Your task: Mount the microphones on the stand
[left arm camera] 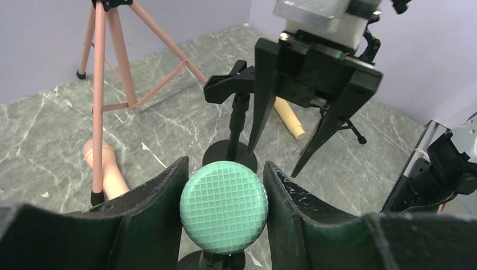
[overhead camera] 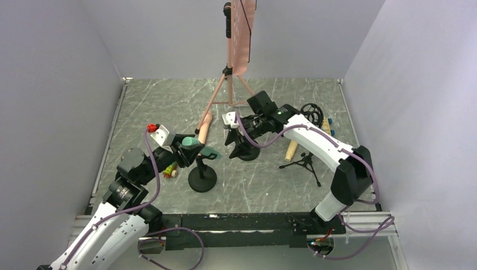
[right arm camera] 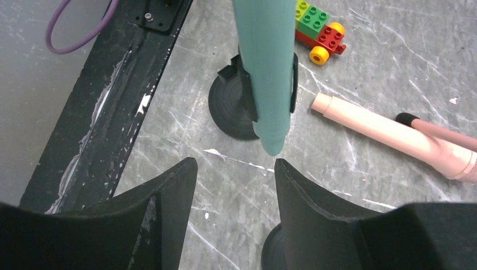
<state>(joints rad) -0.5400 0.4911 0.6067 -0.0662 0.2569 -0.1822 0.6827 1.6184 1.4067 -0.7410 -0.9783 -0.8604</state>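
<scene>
Teal microphone (right arm camera: 264, 67) sits in the clip of the black stand (overhead camera: 202, 179), lower centre-left of the top view. Left hand (left arm camera: 225, 180) pinches its grille head. Right hand (left arm camera: 273, 162) is part open and empty, over the second stand (left arm camera: 236, 121). Next, probably: release, then fetch the pink microphone (right arm camera: 388, 132).

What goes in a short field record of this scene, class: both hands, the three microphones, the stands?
Left hand: shut on head of teal-green baton-shaped toy microphone
Right hand: open, empty
Teal microphone: in clip of black round-base stand
Pale pink baton microphone: lying on table
Tan-yellow baton microphone: lying on table
Second black clip stand: empty
</scene>
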